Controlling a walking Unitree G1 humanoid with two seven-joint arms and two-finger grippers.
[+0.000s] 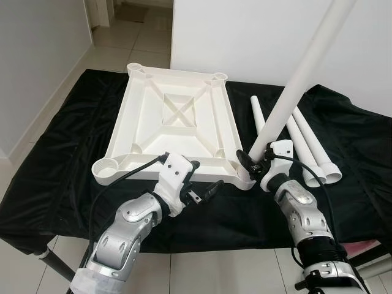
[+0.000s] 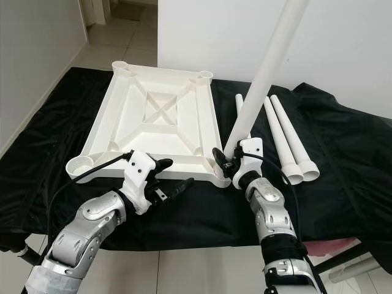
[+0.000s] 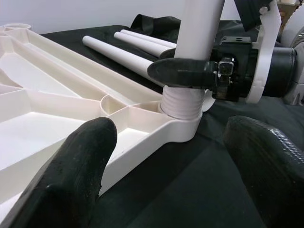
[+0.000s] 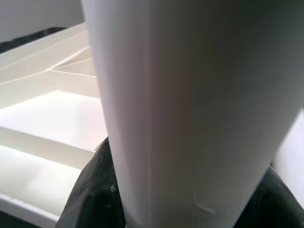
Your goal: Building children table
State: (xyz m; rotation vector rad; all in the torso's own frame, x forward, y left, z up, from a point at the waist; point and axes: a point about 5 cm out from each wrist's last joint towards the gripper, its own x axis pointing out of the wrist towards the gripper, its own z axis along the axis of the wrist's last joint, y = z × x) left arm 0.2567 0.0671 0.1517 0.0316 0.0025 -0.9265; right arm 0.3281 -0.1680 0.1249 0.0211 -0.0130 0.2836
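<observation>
The white table top (image 1: 142,108) lies upside down on a black cloth. My right gripper (image 1: 253,163) is shut on a long white table leg (image 1: 295,82), which leans up to the right. The leg's threaded end (image 3: 181,102) sits in the near right corner socket. The right wrist view shows that leg (image 4: 190,109) up close between the fingers. My left gripper (image 1: 206,190) is open, hovering just in front of the top's near edge, left of that corner, with nothing between its fingers (image 3: 71,171).
Three loose white legs (image 1: 306,144) lie side by side on the cloth to the right of the table top. An open corner socket (image 1: 107,168) sits at the near left. A white wall (image 1: 245,37) stands behind; tiled floor runs along the left.
</observation>
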